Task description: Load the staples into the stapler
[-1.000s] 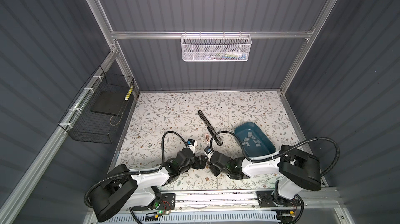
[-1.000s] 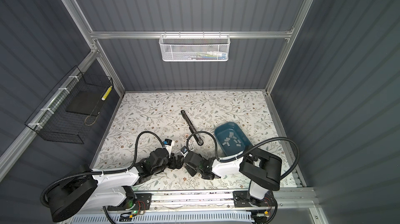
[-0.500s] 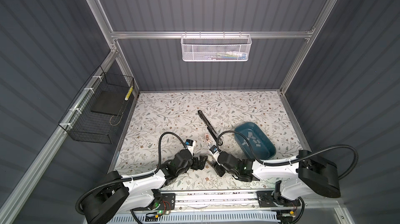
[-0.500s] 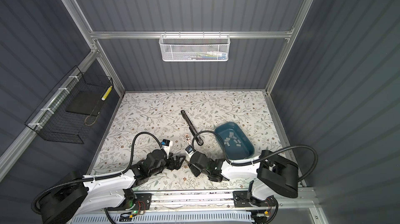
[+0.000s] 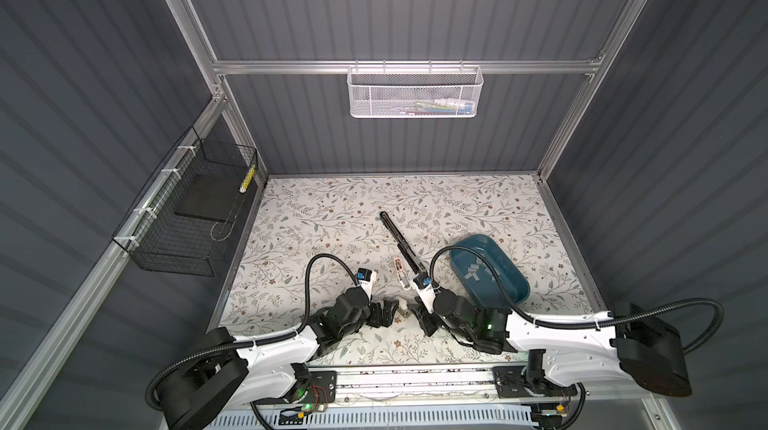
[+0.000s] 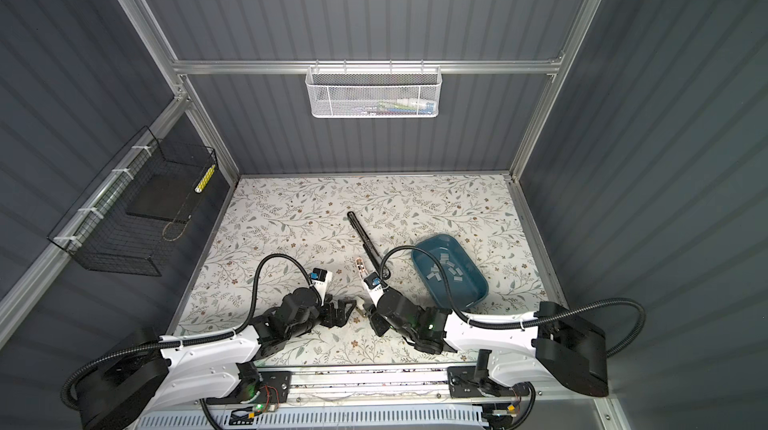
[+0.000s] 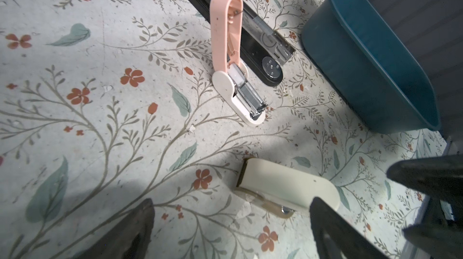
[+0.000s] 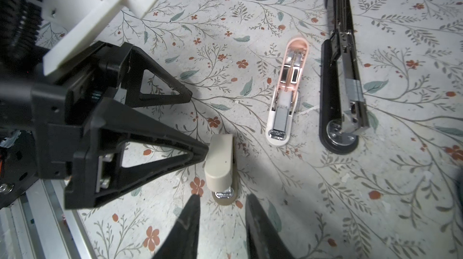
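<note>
The staples (image 5: 478, 272) lie loose in a blue tray (image 5: 509, 284) on the right side of the table, a little farther back than both grippers and well apart from them. Neither gripper holds any.

A small cream stapler (image 8: 220, 160), closed, lies at the near middle of the table between the two grippers. The left gripper (image 7: 231, 202) reaches in from the left with its jaws spread wide. One of its fingertips (image 8: 204, 151) is at the stapler's side, touching it or nearly so.

The right gripper (image 8: 223, 198) comes from the right with its jaws only narrowly parted. The stapler's metal-tipped end sits just ahead of the gap, and a little floor shows on either side of it, so nothing is clamped.

Farther back, a pink stapler (image 8: 283, 110) lies flipped open with a strip of staples showing in its channel. A long black stapler (image 8: 338, 82) lies open just beside it, on the tray's side.
</note>
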